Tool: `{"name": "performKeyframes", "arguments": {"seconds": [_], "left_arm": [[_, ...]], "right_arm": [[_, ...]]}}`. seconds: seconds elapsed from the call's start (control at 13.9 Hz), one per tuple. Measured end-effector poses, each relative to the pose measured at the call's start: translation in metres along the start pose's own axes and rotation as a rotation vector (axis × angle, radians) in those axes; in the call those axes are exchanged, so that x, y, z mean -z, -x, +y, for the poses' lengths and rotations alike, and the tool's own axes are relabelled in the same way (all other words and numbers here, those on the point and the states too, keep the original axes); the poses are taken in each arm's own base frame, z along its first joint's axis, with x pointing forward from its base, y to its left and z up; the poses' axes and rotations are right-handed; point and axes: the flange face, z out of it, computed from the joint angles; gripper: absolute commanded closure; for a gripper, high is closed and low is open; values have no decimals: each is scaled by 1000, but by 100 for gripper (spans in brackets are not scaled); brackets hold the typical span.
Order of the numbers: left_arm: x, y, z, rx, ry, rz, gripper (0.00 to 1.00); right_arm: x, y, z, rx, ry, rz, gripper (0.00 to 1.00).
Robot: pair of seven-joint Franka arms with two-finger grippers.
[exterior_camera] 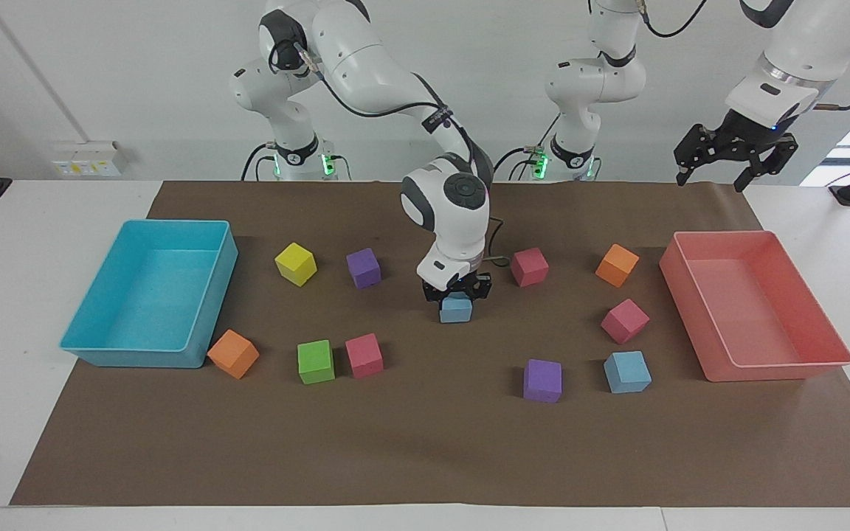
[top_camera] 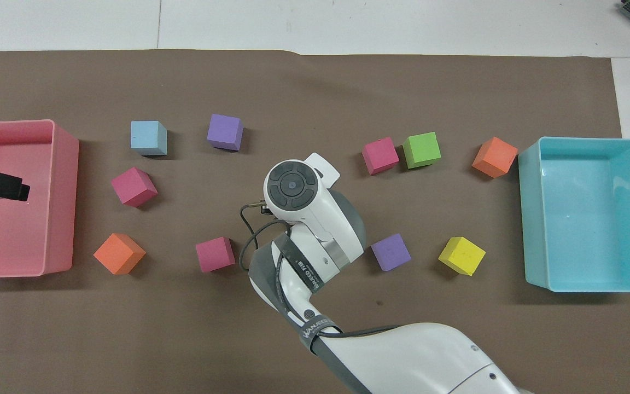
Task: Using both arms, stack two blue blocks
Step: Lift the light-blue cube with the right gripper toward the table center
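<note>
- right gripper [exterior_camera: 457, 293] has its fingers clamped on either side of one blue block [exterior_camera: 456, 309], mid tabletop, and the block looks to be just off the brown paper [exterior_camera: 425, 457]
- from overhead that block is totally hidden under the right arm's wrist [top_camera: 292, 189], so only the facing camera shows the grip
- closest neighbours: a purple cube [exterior_camera: 364, 267] toward the right arm's end and a pink cube [exterior_camera: 529, 266] toward the left arm's end, both a bit nearer the robots
- second blue block [exterior_camera: 627, 372] sits on the paper toward the left arm's end, farther from the robots, beside another purple cube [exterior_camera: 543, 380] and near the pink bin [exterior_camera: 779, 361]
- left gripper [exterior_camera: 733, 156] is up in the air over the pink bin, fingers spread wide, holding nothing, just waiting
- turquoise bin [exterior_camera: 137, 354] is at the right arm's end
</note>
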Motion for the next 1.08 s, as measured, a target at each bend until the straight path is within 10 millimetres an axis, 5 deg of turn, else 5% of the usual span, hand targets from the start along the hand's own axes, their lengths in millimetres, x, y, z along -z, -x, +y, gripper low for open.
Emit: {"name": "performKeyframes", "arguments": {"seconds": [0.14,0.22,0.29,0.72,1.08], "left_arm": [[0,0,1,22,0,1,0],[0,0,1,25,0,1,0],[0,0,2,26,0,1,0],[1,-1,4,25,0,2,0],[1,-1,3,26,0,5,0]], "right_arm": [[-1,2,-2,8,1,-1,100],[-1,2,-2,8,1,-1,36],[-1,2,-2,8,1,-1,0],[-1,-1,0,6,-14,24,0],[63,-18,26,-37,-57,80,0]]}}
